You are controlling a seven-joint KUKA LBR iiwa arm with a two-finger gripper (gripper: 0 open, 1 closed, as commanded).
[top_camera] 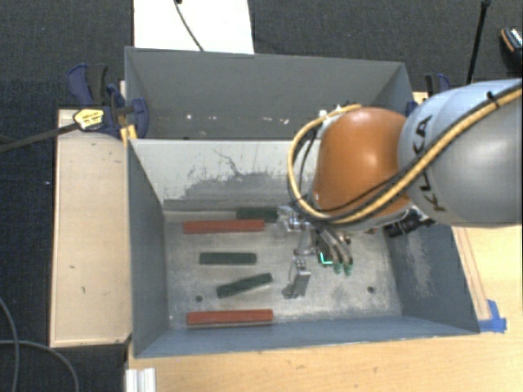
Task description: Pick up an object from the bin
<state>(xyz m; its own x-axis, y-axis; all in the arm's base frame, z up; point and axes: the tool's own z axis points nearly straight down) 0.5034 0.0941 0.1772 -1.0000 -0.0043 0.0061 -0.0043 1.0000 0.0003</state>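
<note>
My gripper (319, 272) hangs under the orange cover, low over the bin floor right of the middle. Its fingers stand apart, open, with bare floor between them; one grey fingertip (296, 286) points down to the left. Nearest is a tilted dark green bar (243, 285), its right end a short way left of that fingertip and not touching it. A second dark green bar (227, 258) lies flat just above it. A red bar (230, 318) lies along the front wall, below and to the left of the gripper.
Another red bar (225, 227) lies by the back wall on the left, and a dark green bar (257, 214) sits just behind its right end. The arm and its orange cover hide the bin's back right part.
</note>
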